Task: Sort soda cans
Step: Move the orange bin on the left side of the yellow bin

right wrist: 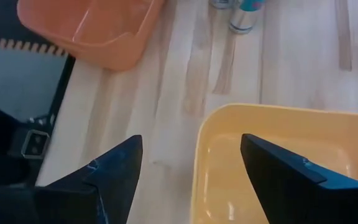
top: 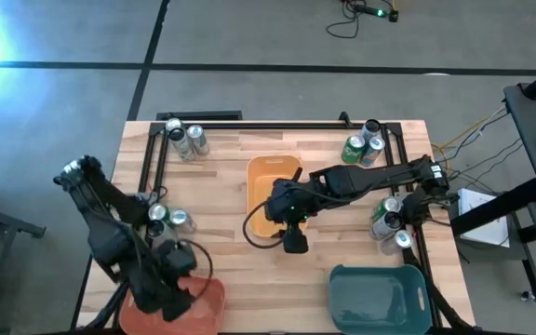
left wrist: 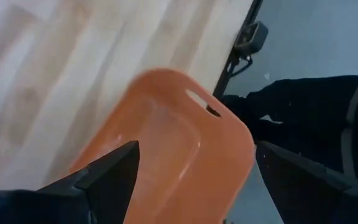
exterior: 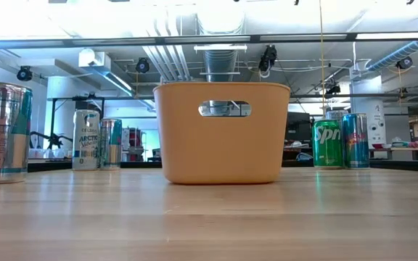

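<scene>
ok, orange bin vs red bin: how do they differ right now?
Place: the orange bin sits mid-table; the red bin sits at the near left corner, partly over the edge.
Colour: the orange bin is pale yellow-orange, the red bin a redder coral.
Arms: the right gripper hangs open over the orange bin's rim; the left gripper hangs open over the red bin.
Shared: both look empty, both have a handle slot.

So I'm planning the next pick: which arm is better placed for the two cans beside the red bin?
Left. Its open tool hangs over the red bin, near those cans; the right tool is at the orange bin.
</scene>
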Robot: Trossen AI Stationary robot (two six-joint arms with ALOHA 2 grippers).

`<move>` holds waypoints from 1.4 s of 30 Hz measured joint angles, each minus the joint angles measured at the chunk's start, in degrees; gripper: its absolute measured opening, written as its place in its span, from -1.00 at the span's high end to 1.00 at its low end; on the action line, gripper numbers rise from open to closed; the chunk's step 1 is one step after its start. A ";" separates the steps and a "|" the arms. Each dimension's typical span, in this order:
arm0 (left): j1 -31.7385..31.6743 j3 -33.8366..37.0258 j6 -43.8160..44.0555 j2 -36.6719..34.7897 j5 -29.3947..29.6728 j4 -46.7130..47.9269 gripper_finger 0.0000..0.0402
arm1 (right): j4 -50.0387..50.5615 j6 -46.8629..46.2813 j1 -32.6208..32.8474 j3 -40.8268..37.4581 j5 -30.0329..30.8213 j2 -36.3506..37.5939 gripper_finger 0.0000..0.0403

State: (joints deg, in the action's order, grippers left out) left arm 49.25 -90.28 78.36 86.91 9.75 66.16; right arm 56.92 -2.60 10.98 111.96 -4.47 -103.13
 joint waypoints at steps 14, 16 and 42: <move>-2.02 -17.46 32.25 21.72 -4.79 6.09 -0.53 | 15.10 3.31 2.52 0.00 -21.37 0.61 -0.20; -2.21 -22.49 35.05 25.05 -4.80 7.16 -0.53 | 15.95 1.58 2.67 0.00 -26.68 0.61 -0.20; -3.08 -35.21 32.79 45.16 -19.29 11.95 -0.03 | 14.35 -2.75 14.62 0.00 -17.70 12.42 -0.18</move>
State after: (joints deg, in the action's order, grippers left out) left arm 46.18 -125.49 111.14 132.07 -9.54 78.11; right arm 71.27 -5.35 25.60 111.96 -22.18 -90.72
